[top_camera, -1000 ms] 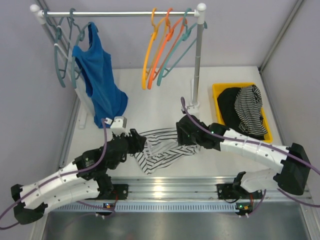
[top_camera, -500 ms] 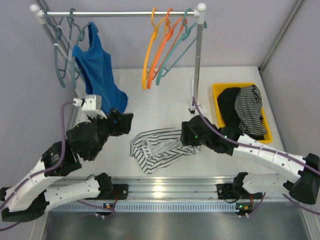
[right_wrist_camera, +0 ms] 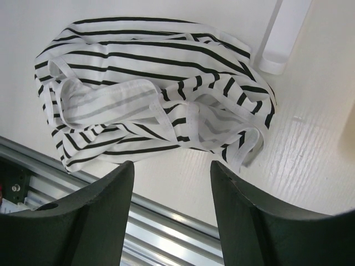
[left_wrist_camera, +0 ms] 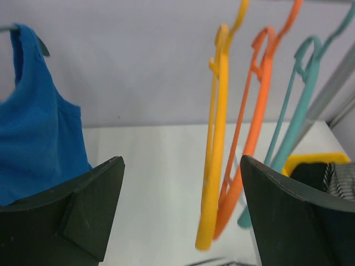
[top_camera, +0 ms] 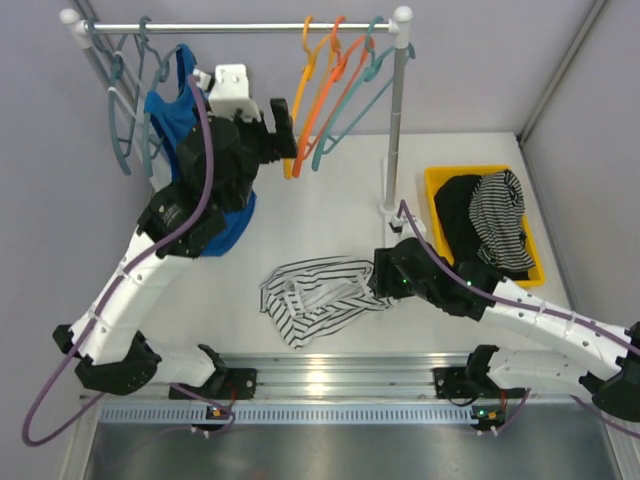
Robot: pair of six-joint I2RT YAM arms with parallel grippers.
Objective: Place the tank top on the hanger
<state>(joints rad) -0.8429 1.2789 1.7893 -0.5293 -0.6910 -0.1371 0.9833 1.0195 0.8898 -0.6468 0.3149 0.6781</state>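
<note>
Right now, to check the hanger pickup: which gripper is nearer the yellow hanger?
Left. The left gripper is up at the rack, open, facing the hanger; the right gripper is far off, low over the tank top.

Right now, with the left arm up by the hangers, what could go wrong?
The yellow hanger hangs close beside the orange hanger, so the open left gripper might catch both or knock one loose. The tank top lies crumpled with layers folded over. The open right gripper may pinch several layers at once, which would make threading hard.
</note>
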